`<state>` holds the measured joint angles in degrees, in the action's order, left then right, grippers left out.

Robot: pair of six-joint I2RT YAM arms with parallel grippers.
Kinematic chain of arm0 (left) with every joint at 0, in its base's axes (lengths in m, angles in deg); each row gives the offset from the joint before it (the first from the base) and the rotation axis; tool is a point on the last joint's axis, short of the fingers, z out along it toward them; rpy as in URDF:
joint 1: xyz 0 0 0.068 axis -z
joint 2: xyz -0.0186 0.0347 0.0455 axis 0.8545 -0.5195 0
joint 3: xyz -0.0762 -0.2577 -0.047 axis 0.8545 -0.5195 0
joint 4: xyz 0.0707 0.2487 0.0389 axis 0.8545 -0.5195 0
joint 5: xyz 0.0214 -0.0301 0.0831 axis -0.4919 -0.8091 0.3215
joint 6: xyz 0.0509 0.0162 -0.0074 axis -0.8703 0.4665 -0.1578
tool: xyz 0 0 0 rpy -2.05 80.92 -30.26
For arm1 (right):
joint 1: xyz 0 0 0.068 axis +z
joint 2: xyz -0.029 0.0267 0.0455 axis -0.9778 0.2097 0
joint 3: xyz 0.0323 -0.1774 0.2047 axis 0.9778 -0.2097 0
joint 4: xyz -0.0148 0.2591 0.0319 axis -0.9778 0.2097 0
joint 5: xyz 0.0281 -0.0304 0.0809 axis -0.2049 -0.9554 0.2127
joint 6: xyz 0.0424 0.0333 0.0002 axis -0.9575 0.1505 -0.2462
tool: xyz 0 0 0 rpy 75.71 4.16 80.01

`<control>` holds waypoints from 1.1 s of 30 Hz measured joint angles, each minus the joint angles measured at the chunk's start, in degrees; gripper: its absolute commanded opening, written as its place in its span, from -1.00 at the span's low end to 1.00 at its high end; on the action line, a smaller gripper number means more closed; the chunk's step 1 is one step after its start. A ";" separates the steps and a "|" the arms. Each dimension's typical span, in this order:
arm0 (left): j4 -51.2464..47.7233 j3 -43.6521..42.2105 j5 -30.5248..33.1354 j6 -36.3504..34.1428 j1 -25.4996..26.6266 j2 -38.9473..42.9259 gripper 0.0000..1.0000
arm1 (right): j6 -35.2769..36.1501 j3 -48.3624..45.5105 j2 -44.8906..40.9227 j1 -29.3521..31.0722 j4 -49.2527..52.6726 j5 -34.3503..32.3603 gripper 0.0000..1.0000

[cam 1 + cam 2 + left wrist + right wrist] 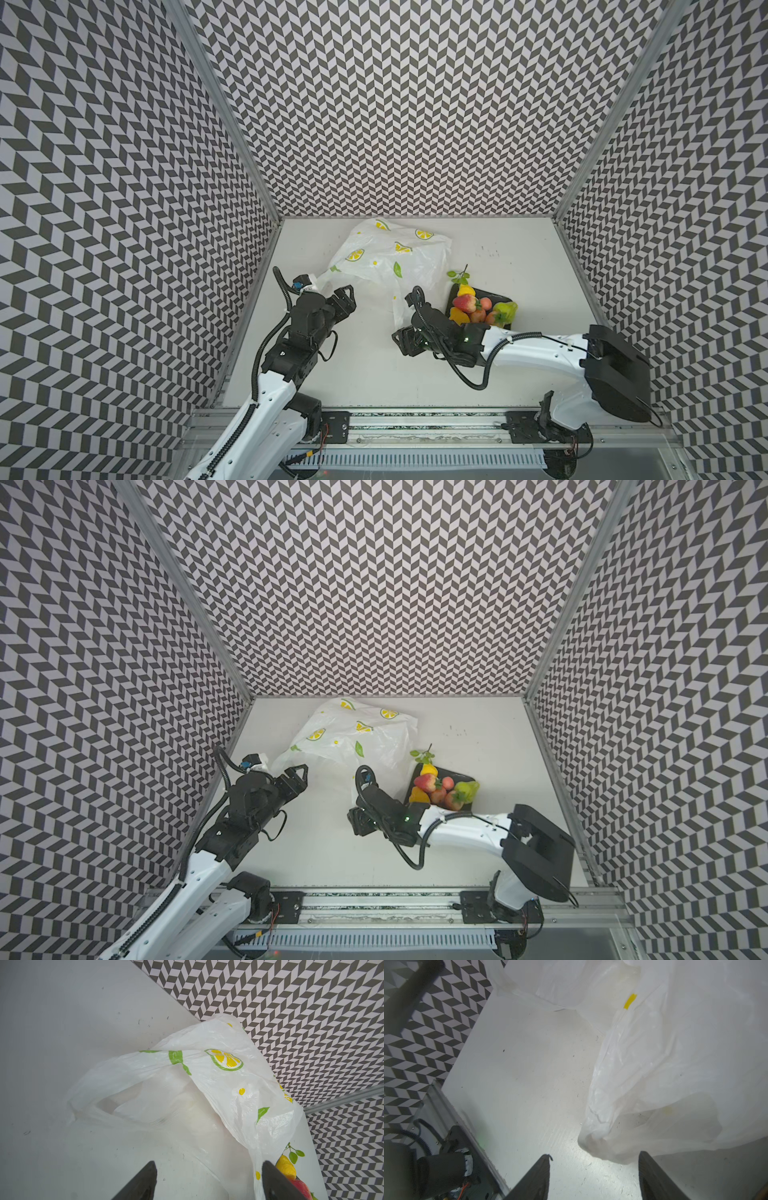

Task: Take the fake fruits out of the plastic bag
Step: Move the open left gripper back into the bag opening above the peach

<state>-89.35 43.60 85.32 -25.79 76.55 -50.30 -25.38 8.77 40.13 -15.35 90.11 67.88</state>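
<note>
The bag [390, 257] [353, 737] lies crumpled on the white counter [365, 374], close to the back wall, with its lemon print facing up. One handle [397, 313] trails forward from it across the counter.

The fruits [478, 309] [444, 789] are out of the bag. They sit heaped on a dark plate [498, 296] [464, 776] just beside the bag, on the right arm's side. A leafy sprig [458, 275] pokes out of the heap between plate and bag.

The left pincer [348, 296] [300, 774] hovers at the bag's front edge, on the side away from the plate. In the left wrist view the left pincer [208, 1164] is released: its jaws stand wide apart, loose bag film lies below the gap, and nothing is pinched. Past the bag's edge that view also catches a lemon [286, 1167] and a strawberry [301, 1186] from the heap.

The right pincer [405, 341] [358, 823] sits low over the counter in front of the bag, at the end of the trailing handle. In the right wrist view it [595, 1155] is released too, jaws apart. The rounded end of the handle [596, 1140] lies just ahead of the gap, and only counter shows between the fingers.
</note>
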 measured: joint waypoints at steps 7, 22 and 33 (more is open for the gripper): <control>-0.72 -4.92 -1.92 2.51 -0.76 1.92 0.41 | -0.35 4.31 7.41 -0.04 -2.71 -3.67 -0.72; 14.45 -12.57 -8.94 6.95 6.93 -9.27 0.44 | 4.87 -3.98 -7.96 -5.73 -15.67 7.76 -1.00; 32.28 -7.34 -9.84 9.35 8.26 -23.71 0.06 | 3.91 -8.28 -7.91 -7.72 -20.31 19.23 -1.00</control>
<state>-57.06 36.26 75.48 -16.43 84.81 -74.02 -21.46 0.49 32.21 -23.07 69.81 87.11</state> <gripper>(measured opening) 0.553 0.048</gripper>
